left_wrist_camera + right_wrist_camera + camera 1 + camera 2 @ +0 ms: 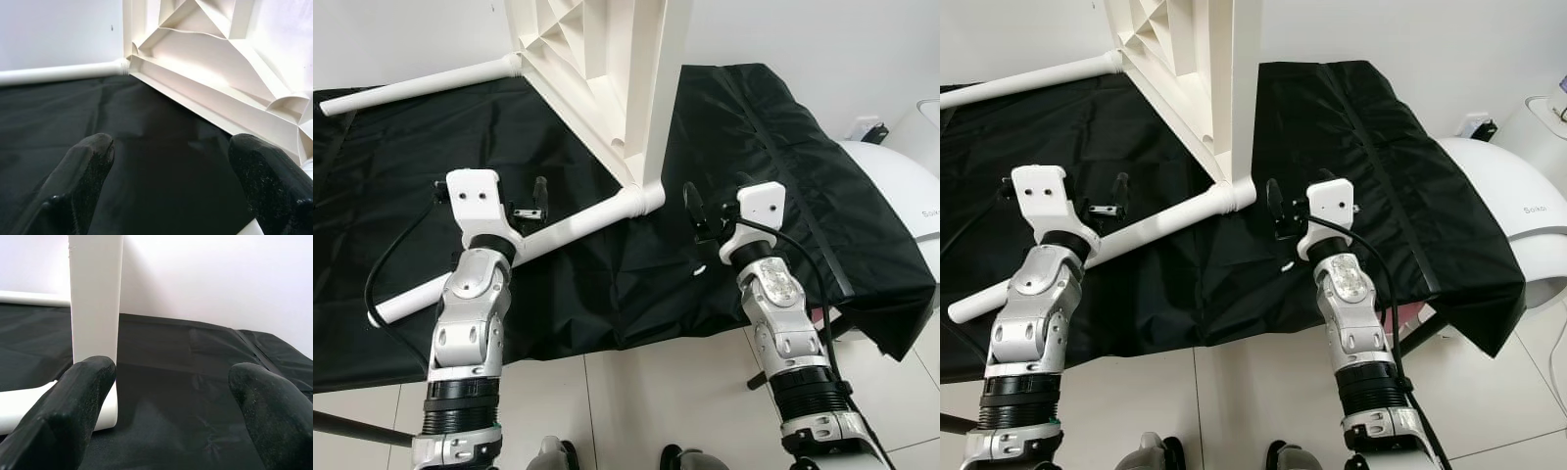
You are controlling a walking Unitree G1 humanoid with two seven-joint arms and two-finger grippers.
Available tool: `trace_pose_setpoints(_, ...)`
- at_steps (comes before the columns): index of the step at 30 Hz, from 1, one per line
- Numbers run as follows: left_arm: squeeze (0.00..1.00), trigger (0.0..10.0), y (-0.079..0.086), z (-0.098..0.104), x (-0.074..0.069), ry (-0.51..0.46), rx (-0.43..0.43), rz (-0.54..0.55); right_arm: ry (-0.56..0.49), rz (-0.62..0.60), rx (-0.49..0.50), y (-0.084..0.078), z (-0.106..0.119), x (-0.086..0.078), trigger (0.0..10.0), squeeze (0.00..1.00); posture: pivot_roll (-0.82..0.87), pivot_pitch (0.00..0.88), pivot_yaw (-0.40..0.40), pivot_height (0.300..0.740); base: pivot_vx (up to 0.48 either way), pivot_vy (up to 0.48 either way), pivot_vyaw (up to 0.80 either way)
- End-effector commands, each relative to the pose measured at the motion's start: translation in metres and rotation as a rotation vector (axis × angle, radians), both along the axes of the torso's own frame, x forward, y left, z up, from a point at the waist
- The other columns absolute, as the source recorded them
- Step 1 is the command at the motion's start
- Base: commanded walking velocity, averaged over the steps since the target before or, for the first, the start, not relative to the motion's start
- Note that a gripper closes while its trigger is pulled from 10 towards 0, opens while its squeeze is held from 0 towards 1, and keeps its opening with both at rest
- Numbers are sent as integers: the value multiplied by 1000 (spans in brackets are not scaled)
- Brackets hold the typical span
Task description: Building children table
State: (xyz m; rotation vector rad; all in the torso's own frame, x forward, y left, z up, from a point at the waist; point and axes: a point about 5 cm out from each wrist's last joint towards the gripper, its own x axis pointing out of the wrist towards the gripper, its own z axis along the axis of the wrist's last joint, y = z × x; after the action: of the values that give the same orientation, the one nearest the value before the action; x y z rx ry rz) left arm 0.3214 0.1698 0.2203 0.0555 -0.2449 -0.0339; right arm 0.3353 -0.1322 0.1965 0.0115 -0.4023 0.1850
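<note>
A white children's table top (607, 69) stands on its edge on a black cloth (754, 127), its ribbed underside (210, 63) facing my left. Two white tube legs are fitted to it. The far leg (421, 86) runs left along the wall. The near leg (578, 223) runs from the lower corner toward my left arm. My left gripper (494, 196) hovers open just above the near leg with nothing between its fingers (88, 166). To the right of the table's corner my right gripper (720, 201) is open and empty, with the table's edge (95, 298) beyond its one finger.
The cloth covers a low platform and hangs off at the front and right. A white rounded appliance (901, 186) stands at the far right. Tiled floor (646, 401) lies in front, with a dark bar (352, 428) at the lower left.
</note>
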Motion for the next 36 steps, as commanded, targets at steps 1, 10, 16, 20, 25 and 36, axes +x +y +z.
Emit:
trace_pose_setpoints(1,0,10000,-2,3,-2,-21,17,22,7,-18,9,-4,-5,-2,10000,0,-39,127,-16,740,0,0,0)
trace_pose_setpoints(10,0,10000,-6,7,-2,-40,57,-4,7,-16,3,-5,-5,-2,10000,0,-33,116,-17,740,0,0,0)
trace_pose_setpoints(16,0,10000,-6,6,-3,-41,65,-6,9,-11,3,-4,-6,-2,10000,0,-29,112,-16,740,0,0,0)
trace_pose_setpoints(20,0,10000,-6,7,-4,-41,72,-7,12,-5,5,-2,-7,-2,10000,0,-26,110,-17,740,0,0,0)
trace_pose_setpoints(25,0,10000,-7,8,-4,-46,79,-9,14,0,3,-1,-8,-3,10000,0,-24,112,-17,740,0,0,0)
trace_pose_setpoints(36,0,10000,-5,9,-5,-48,76,-4,14,-7,5,-3,-8,-3,10000,0,-26,119,-15,740,0,0,0)
